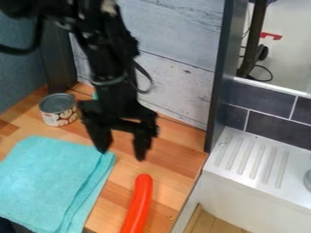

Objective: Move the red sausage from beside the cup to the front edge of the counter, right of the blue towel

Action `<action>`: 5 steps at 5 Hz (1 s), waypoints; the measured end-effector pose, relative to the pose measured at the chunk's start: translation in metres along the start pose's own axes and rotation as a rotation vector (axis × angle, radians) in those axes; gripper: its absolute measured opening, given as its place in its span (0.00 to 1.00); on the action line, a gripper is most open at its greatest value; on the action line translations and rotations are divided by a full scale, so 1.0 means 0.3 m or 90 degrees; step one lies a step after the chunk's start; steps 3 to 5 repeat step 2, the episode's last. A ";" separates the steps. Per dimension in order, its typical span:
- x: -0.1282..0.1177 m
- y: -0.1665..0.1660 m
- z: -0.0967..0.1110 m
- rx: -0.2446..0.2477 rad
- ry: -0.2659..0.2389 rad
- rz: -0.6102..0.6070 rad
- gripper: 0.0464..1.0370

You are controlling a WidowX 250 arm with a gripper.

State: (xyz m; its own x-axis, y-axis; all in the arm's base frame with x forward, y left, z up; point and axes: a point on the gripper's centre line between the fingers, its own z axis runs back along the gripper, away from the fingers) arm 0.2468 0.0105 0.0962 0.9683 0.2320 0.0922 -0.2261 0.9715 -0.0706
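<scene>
Note black gripper [122,154] released, with fingers spread, above wooden counter [176,157] near frame centre. See long orange-red object [140,200] at bottom centre, just below right-hand fingertip in the frame, reaching the bottom edge. Find folded turquoise cloth [45,177] at lower left, with upper right corner at the other fingertip; cannot tell whether touching. Record small can [59,117] upright at left, above cloth in frame, and white ribbed drainboard [252,159] at right.
</scene>
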 end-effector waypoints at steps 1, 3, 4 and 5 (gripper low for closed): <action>0.009 0.079 0.021 0.031 0.000 -0.070 0.96; 0.008 0.163 0.048 0.032 -0.006 -0.105 0.96; 0.008 0.163 0.048 0.032 -0.006 -0.105 0.96; 0.008 0.163 0.048 0.032 -0.006 -0.105 0.96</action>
